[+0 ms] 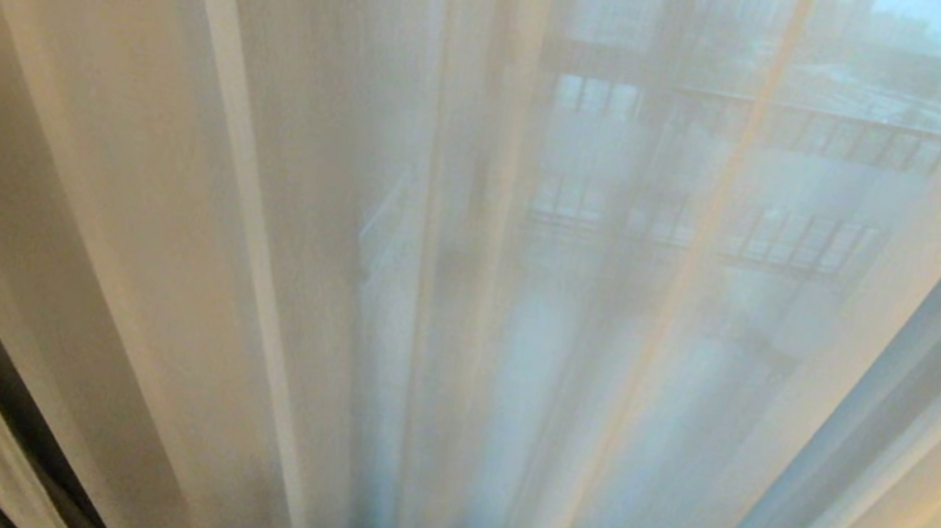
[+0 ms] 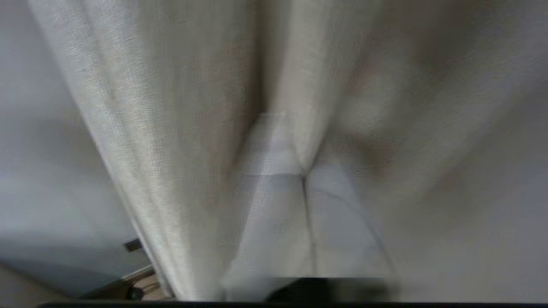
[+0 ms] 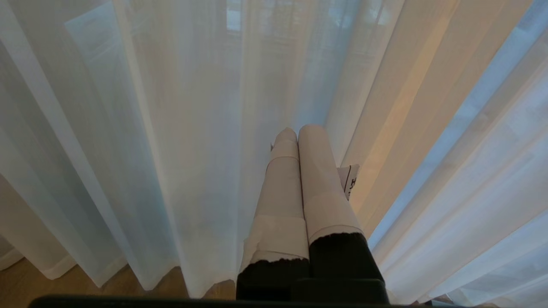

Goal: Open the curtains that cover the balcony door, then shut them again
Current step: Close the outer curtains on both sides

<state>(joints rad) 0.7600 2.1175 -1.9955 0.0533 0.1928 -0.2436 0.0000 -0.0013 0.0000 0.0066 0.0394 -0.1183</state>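
Right wrist view: right pincer (image 3: 295, 133) together before sheer curtains (image 3: 171, 128) over wooden floor (image 3: 64, 291).

Right gripper (image 3: 297, 130): two long, tapering fingers (image 3: 319, 171) wrapped in pale beige tape with overlapping seams and torn lower edges, matte black bodies below. Small white tag with black print at three o'clock of the fingers. Left gripper (image 2: 303, 175): blurred, pale taped fingers above a black base.
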